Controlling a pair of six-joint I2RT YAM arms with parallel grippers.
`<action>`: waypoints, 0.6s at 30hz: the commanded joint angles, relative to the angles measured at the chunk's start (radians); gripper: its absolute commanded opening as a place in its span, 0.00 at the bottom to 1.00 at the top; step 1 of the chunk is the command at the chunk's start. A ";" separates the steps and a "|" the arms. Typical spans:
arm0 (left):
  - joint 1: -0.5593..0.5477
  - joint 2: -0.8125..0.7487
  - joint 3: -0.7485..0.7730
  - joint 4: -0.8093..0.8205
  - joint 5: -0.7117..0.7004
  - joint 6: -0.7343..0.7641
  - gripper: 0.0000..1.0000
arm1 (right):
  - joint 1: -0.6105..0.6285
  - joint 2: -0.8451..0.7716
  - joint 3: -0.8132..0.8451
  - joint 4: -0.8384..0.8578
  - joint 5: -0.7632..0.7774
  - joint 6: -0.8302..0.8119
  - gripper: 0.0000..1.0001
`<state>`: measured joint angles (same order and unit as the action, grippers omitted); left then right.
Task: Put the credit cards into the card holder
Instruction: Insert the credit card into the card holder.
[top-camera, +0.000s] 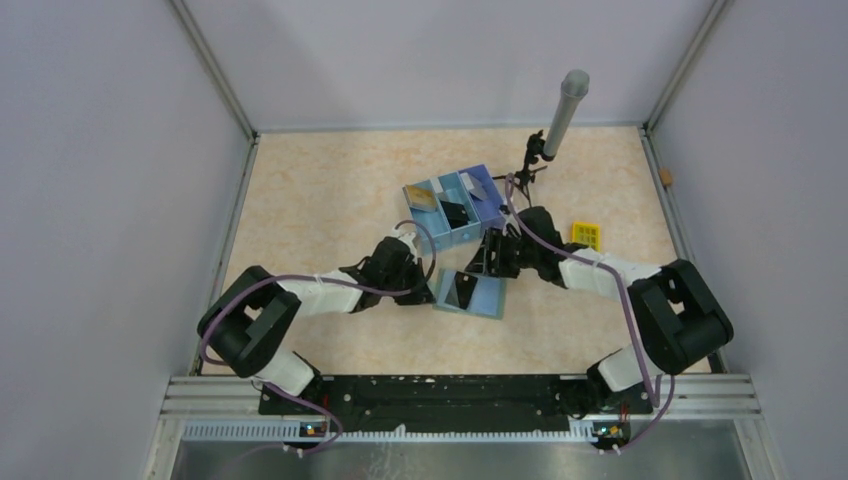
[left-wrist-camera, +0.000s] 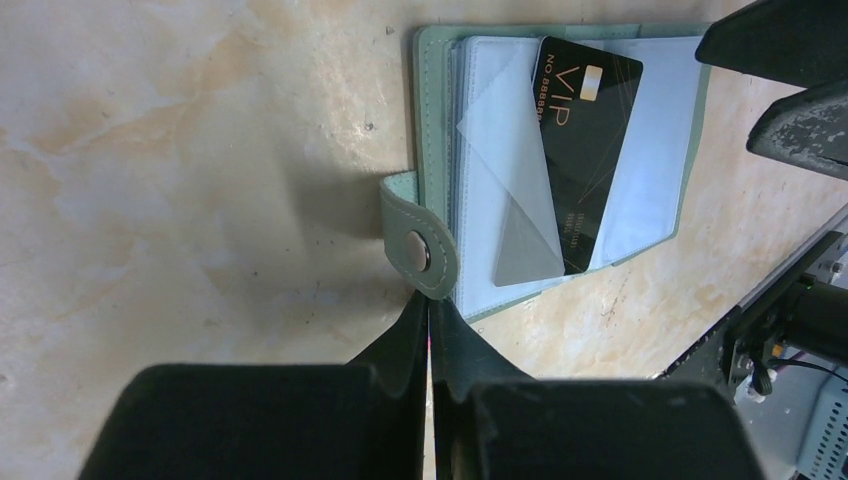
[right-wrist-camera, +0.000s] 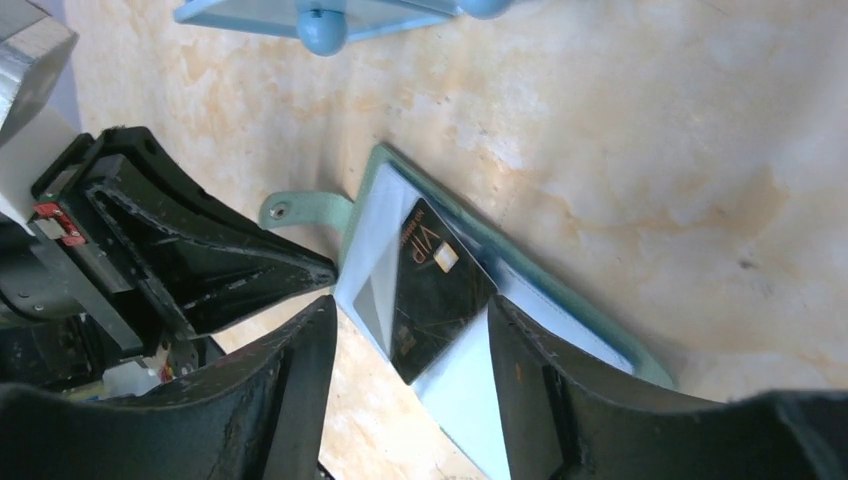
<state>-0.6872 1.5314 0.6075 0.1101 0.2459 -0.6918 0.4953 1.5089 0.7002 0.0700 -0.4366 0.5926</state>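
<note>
The card holder (top-camera: 483, 297) lies open on the table, grey-green outside, light blue inside. A black VIP card (left-wrist-camera: 590, 150) lies slanted on its left panel, partly under a clear sleeve flap (left-wrist-camera: 505, 160). My left gripper (left-wrist-camera: 430, 302) is shut, its tips touching the end of the holder's snap tab (left-wrist-camera: 420, 248); I cannot tell if it pinches the tab. My right gripper (right-wrist-camera: 410, 308) is open just above the holder, one finger on each side of the black card (right-wrist-camera: 435, 290), not touching it. More cards lie in the blue tray (top-camera: 470, 236).
The blue three-compartment tray stands just behind the holder with a gold card (top-camera: 423, 197), a black card (top-camera: 455, 212) and a silver card (top-camera: 478, 186). A yellow grid piece (top-camera: 585, 235) lies to the right. A grey cylinder on a stand (top-camera: 565, 112) rises at the back.
</note>
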 joint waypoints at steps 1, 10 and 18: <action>-0.013 -0.033 -0.043 0.046 -0.007 -0.049 0.00 | 0.012 -0.096 -0.036 -0.039 0.094 0.027 0.58; -0.020 -0.045 -0.051 0.051 -0.019 -0.060 0.00 | 0.062 -0.118 -0.068 -0.050 0.134 0.077 0.46; -0.020 -0.043 -0.039 0.034 -0.019 -0.048 0.00 | 0.085 -0.014 -0.022 -0.043 0.182 0.073 0.42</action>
<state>-0.7021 1.5078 0.5667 0.1444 0.2420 -0.7498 0.5629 1.4532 0.6357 0.0109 -0.2974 0.6590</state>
